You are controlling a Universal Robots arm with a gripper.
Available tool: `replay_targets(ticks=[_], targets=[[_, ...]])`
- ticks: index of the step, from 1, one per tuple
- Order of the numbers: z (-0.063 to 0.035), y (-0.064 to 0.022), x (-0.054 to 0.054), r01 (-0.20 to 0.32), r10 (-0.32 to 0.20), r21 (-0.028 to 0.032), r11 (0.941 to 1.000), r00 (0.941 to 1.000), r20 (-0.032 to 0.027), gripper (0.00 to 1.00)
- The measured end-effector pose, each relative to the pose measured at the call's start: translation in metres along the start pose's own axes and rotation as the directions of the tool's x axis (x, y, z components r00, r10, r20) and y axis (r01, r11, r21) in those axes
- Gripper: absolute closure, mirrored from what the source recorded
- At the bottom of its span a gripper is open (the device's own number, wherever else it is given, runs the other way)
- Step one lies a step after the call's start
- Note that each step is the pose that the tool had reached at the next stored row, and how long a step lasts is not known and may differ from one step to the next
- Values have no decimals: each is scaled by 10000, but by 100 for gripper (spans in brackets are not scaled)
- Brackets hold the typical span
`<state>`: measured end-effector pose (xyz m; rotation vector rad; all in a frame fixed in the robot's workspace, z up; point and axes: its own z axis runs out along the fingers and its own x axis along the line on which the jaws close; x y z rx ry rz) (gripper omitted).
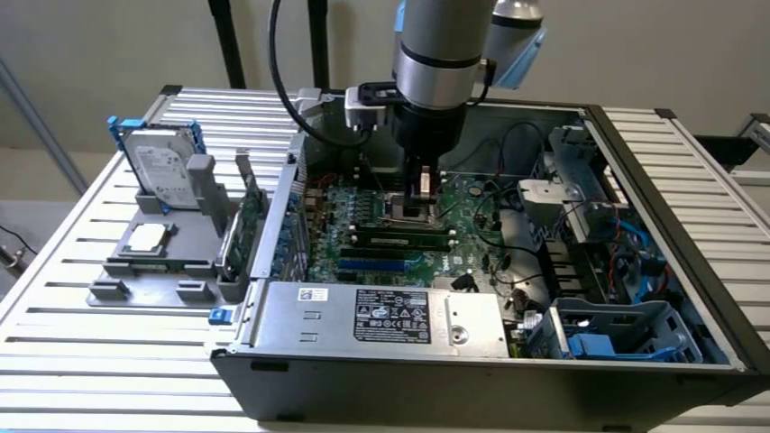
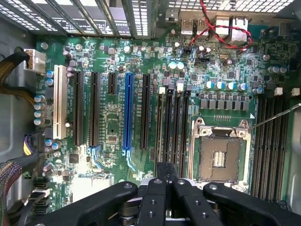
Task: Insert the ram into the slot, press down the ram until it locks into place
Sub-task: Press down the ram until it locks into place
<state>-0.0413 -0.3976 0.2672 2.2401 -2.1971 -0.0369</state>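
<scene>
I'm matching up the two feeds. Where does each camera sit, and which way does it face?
Exterior view: off the arm, above and outside the open computer case, looking down into it; the arm and gripper hang over the motherboard.
Wrist view: on the wrist, looking straight down at the motherboard; the gripper shows.
Shared: motherboard, processor socket, gripper.

Even, diffuse light throughout; soft shadow inside the case (image 1: 673, 271). Glare whitens the board (image 2: 113, 127) near the gripper (image 2: 165, 188) (a washed-out patch). Exterior view slightly soft; wrist view bends straight lines at its edges.
</scene>
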Motion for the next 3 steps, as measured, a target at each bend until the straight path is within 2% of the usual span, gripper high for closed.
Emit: replay_targets(ticks=[3], targets=[[0,0,0,0,0,0,10000,10000,0,89]])
